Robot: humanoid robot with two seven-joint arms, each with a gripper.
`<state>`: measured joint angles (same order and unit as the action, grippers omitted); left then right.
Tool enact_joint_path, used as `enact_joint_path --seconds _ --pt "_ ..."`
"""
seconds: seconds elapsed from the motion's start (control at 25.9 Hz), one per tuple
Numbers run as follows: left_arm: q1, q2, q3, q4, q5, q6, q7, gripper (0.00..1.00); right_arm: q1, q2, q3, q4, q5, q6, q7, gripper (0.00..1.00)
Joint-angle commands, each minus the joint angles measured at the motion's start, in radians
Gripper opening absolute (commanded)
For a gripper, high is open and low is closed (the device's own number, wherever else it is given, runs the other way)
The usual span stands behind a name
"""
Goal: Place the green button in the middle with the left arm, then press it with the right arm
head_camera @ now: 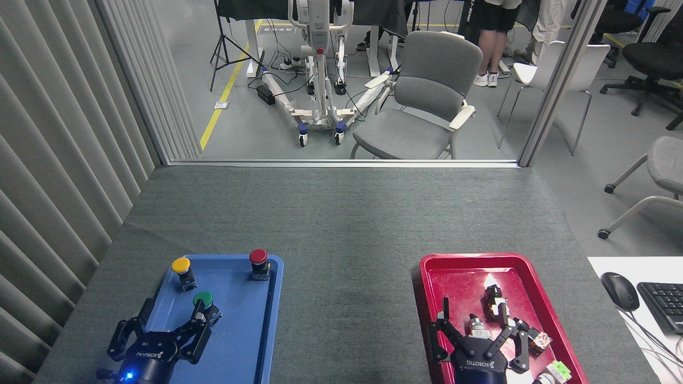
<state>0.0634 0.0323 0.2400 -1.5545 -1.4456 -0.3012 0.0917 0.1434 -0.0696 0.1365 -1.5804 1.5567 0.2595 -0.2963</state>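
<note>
Green button (203, 300): upright in the blue tray (240, 330), near its middle, closer to the left rim.
My left gripper (160, 333): fingers spread wide, empty; one fingertip just beside the green button.
My right gripper (480, 333): fingers splayed apart over the red tray (453, 266), gripping nothing.
Middle of the table (347, 256): bare felt between the trays.

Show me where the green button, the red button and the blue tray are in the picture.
green button (203, 298): head view, on its round green cap.
red button (258, 255): head view, on its red cap.
blue tray (240, 325): head view, on the bare floor of the tray.
</note>
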Motion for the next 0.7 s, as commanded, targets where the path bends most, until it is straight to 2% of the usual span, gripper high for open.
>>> enact_joint_path --seconds 0.0,0.15,0.66 --pt "0.001 0.004 -0.001 0.001 -0.001 -0.006 0.026 1.00 0.012 0.014 0.009 0.019 -0.009 0.001 -0.007 1.00" --pt "0.001 0.004 0.001 -0.001 -0.001 -0.006 0.026 1.00 0.021 0.027 0.041 0.030 -0.010 0.006 -0.006 1.00" --pt "0.001 0.004 0.001 -0.003 -0.001 -0.006 0.028 1.00 0.013 0.024 0.032 0.033 -0.015 0.001 -0.003 1.00"
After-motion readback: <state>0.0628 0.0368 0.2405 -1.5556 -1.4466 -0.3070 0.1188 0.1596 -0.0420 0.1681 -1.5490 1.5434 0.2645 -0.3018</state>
